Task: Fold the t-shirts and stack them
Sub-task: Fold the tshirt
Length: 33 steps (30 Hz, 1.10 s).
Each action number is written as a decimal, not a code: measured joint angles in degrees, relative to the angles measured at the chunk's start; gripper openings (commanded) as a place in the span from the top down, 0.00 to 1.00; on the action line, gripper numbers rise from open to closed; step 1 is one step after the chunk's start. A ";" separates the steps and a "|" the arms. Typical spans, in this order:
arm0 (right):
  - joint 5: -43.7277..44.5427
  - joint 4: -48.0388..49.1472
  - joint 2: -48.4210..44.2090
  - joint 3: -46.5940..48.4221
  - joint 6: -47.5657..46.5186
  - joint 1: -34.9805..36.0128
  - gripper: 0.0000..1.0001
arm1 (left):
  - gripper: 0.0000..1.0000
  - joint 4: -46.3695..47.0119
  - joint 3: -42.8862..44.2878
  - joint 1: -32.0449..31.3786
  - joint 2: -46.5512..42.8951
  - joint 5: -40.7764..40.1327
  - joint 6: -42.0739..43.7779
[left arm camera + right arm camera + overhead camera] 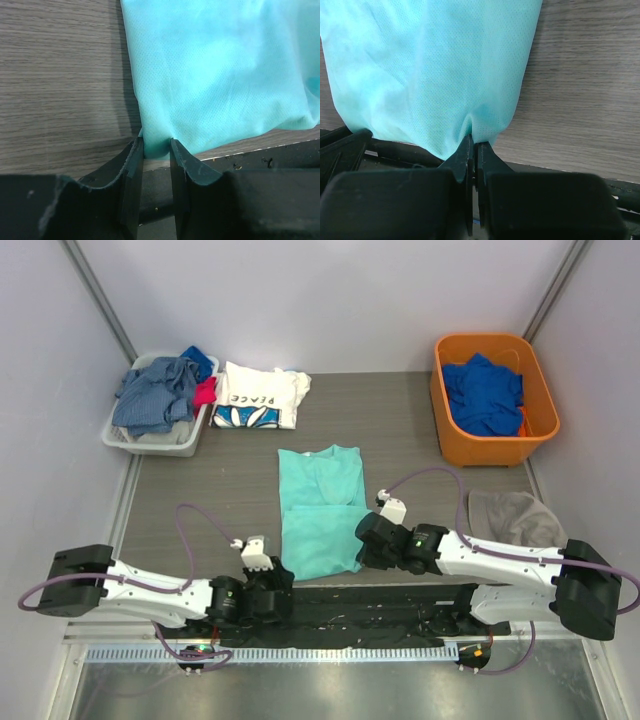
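The mint-teal t-shirt (320,505) lies flat mid-table, folded into a long strip, with its hem folded up to mid-shirt. My left gripper (283,576) is at its near left corner; in the left wrist view (156,145) the jaws stand a little apart with the corner of the shirt (215,75) between the tips. My right gripper (362,554) is at the near right corner, shut on a pinch of the shirt (430,70), as the right wrist view (473,142) shows. The white "PEACE" t-shirt (258,398) lies folded at the back left.
A grey bin (118,438) of grey-blue clothes stands at the back left. An orange basket (495,452) with a royal blue garment (485,392) stands at the back right. A grey cloth (515,515) lies at the right. A black mat (380,605) runs along the near edge.
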 measured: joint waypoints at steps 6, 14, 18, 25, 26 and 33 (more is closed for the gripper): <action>0.02 0.00 0.00 0.00 0.00 0.00 0.99 | 0.96 1.86 0.00 0.57 2.58 0.00 0.46; 0.33 -0.46 0.00 1.07 -0.50 0.00 0.99 | 1.00 -3.28 5.64 1.31 2.56 -0.24 3.85; 0.94 -0.46 1.01 3.74 -1.57 -0.02 0.99 | 1.00 -7.39 14.38 2.19 1.33 -1.97 8.22; 1.97 0.52 4.61 9.14 -4.72 -1.77 0.99 | 1.00 -6.69 17.03 10.05 -6.19 -3.58 18.45; 2.08 0.63 4.92 9.70 -5.20 -2.32 0.99 | 1.00 -6.40 16.83 11.91 -6.95 -3.28 19.78; 2.36 1.92 5.97 12.09 -8.66 -9.29 0.99 | 1.00 -2.38 16.11 21.59 -6.64 0.70 28.35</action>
